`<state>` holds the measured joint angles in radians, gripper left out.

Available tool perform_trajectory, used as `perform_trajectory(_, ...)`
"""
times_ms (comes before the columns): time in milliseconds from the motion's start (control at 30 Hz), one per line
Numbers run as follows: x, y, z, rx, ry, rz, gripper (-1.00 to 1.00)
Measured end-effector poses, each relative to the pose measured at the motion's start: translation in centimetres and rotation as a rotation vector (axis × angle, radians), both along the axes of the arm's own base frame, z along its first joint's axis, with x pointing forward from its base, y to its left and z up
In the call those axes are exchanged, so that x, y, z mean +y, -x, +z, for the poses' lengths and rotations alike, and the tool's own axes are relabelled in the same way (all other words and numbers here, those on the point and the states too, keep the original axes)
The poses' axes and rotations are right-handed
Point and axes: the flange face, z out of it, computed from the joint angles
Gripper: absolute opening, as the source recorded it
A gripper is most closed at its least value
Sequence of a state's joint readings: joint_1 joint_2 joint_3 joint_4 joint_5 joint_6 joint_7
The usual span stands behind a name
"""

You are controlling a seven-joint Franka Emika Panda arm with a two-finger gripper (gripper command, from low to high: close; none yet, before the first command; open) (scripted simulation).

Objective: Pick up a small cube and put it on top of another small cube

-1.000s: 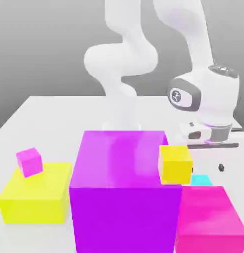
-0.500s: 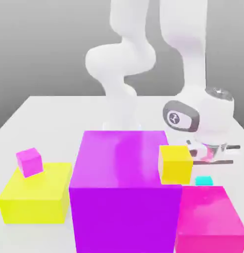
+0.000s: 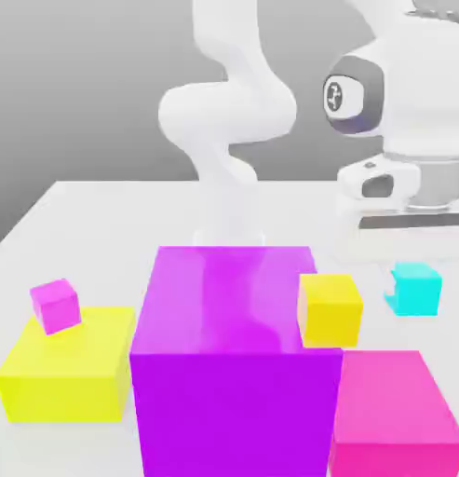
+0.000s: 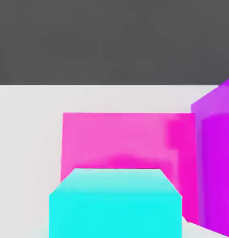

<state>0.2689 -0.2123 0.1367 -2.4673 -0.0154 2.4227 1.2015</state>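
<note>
Gripper (image 3: 414, 256) clamped on the small cyan cube (image 3: 417, 287), which hangs clear of the table (image 3: 74, 200) in the exterior view, under the wrist near the table's edge on that view's right. Fingers themselves are hard to make out there; hand view has the cube (image 4: 115, 204) sitting right up close, consistent w/ a grip.

Handling, my read:
- Cube looks rigid, flat-faced, tiny, so prob light. No crush risk visible.
- Smooth plain faces, so could slip or rotate if pinched off-centre. Best hold is two opposite side faces, mid-height, jaws square to them. Leaves the bottom face free for stacking.
- Light + small means it'll tip or skid if released from any height. Set it down flat, then let go.

Surroundings:
- Small yellow cube (image 3: 330, 308) shows against the big purple cube (image 3: 235, 359); can't tell what it rests on.
- Big magenta cube (image 3: 393, 410) at the near corner on the exterior view's right, just beside the purple one.
- Small magenta cube (image 3: 55, 305) sits on the yellow block (image 3: 65, 368), toward the opposite edge.

Target top is as small as the cyan one, so alignment margin is thin. Square the faces before descending.
</note>
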Motion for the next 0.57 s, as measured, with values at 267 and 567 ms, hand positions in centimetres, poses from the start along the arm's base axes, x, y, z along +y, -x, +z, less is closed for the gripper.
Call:
perform_trajectory(267, -7.0, -4.7, 7.1, 0.118, 0.026, -0.016, -1.0)
perform_trajectory(567, -8.3, -5.4, 1.7, 0.168, 0.023, -0.014, 1.0)
